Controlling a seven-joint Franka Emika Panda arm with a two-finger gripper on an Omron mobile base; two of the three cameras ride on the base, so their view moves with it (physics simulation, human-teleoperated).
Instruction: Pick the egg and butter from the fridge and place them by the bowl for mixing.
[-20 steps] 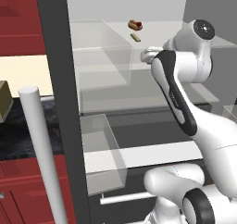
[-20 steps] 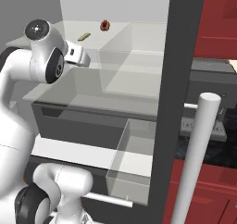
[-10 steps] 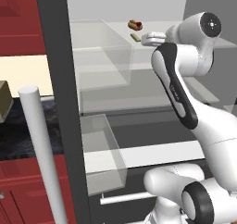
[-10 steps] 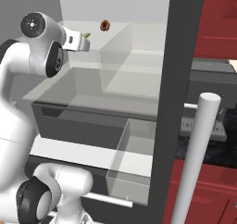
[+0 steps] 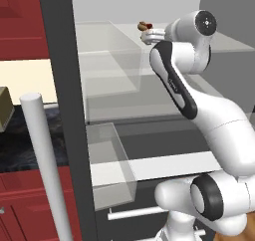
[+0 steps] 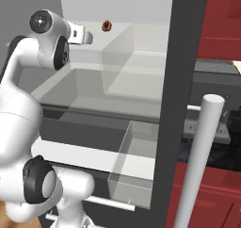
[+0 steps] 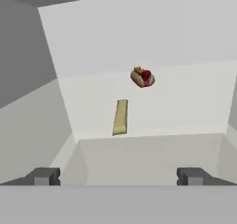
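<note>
The fridge (image 5: pixel 61 85) stands open, and my gripper (image 5: pixel 145 36) is raised to its top glass shelf. In the hand view the butter (image 7: pixel 121 117), a thin pale yellow-tan stick, lies lengthwise on that shelf, straight ahead of my gripper (image 7: pixel 118 177) and a little apart from it. The dark fingertips (image 7: pixel 44 176) stand wide apart with nothing between them. From the right base view the gripper (image 6: pixel 88 35) points toward the shelf's back. The egg and the bowl are out of view.
A brown-red lumpy item (image 7: pixel 142 77) sits behind the butter on the same shelf (image 6: pixel 141 36). Below are more glass shelves and a translucent bin (image 5: pixel 107 165). The long grey handle (image 5: pixel 45 170) rises in front, with red cabinets (image 6: pixel 221 20) and a dark counter (image 5: pixel 20 140) beside the fridge.
The arm has lifted slightly, bringing the hand further in over the top shelf, closer to the brown-red item. The fingers stay open.
</note>
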